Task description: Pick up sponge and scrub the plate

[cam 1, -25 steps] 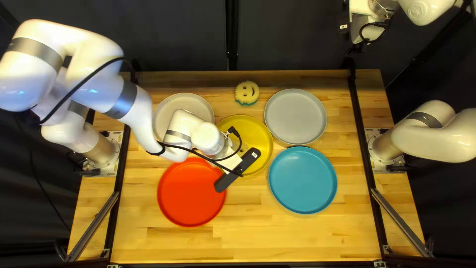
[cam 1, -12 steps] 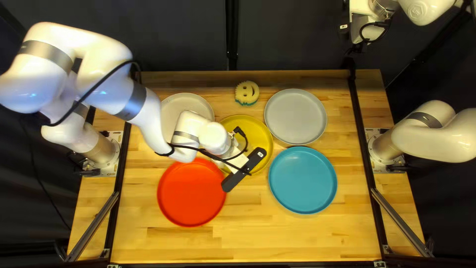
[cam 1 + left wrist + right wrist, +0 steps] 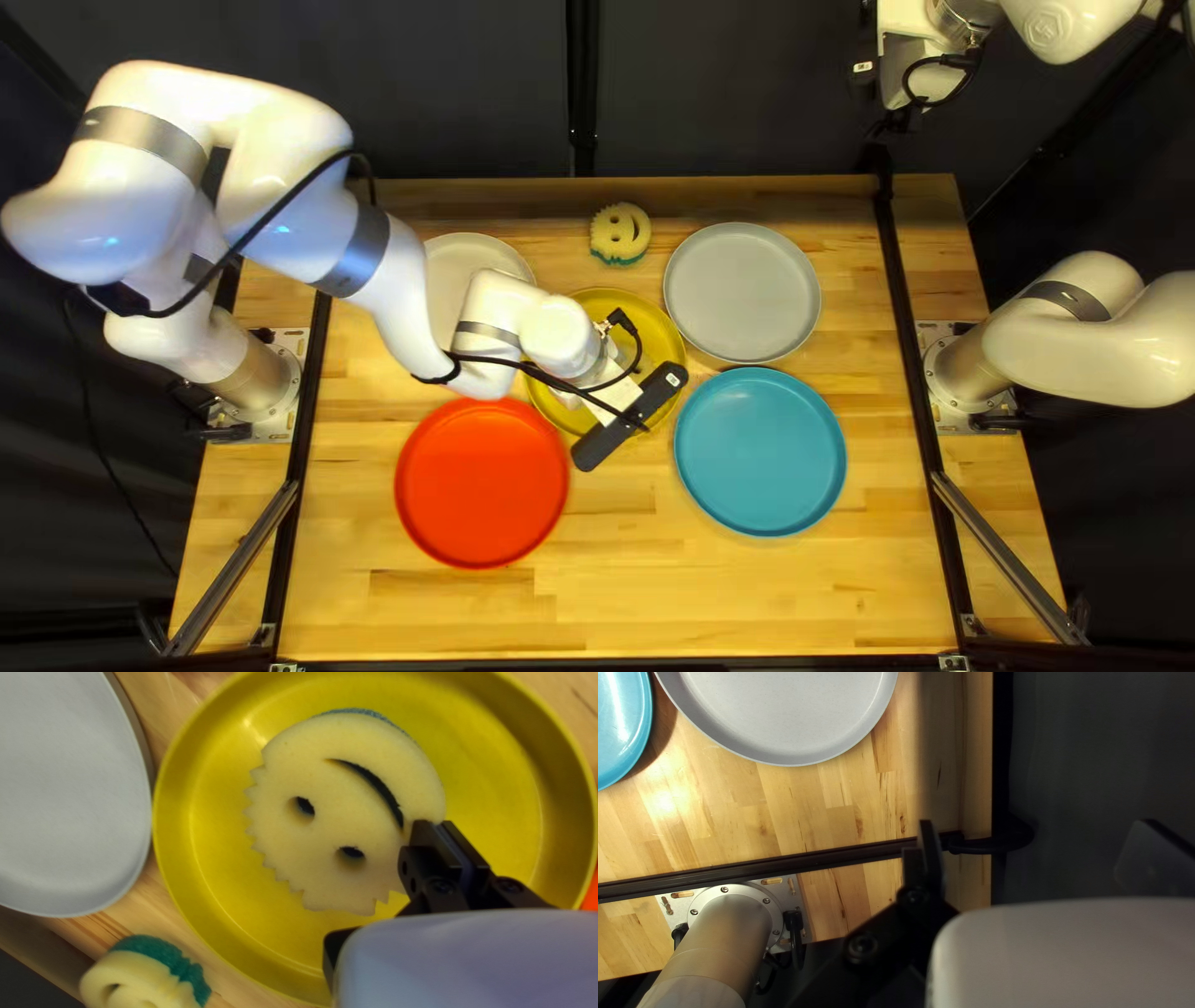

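Note:
A pale yellow sponge (image 3: 336,812) with a cut smiling face and a green underside lies tilted inside the yellow plate (image 3: 205,868). My left gripper (image 3: 420,835) is shut on the sponge's edge; one black finger (image 3: 439,858) shows on top and the other is hidden beneath. In the top left view my left wrist (image 3: 560,341) covers the sponge over the yellow plate (image 3: 658,327). My right gripper (image 3: 1041,849) stands open and empty, high up by the table's back right corner.
A second smiley sponge (image 3: 619,233) (image 3: 140,975) lies at the back of the table. Around the yellow plate sit a white plate (image 3: 467,257), a grey plate (image 3: 742,291) (image 3: 60,788), a teal plate (image 3: 761,450) and an orange plate (image 3: 481,481).
My left arm has slid to the right across the yellow plate with the sponge in its grip. The right arm has stayed where it was.

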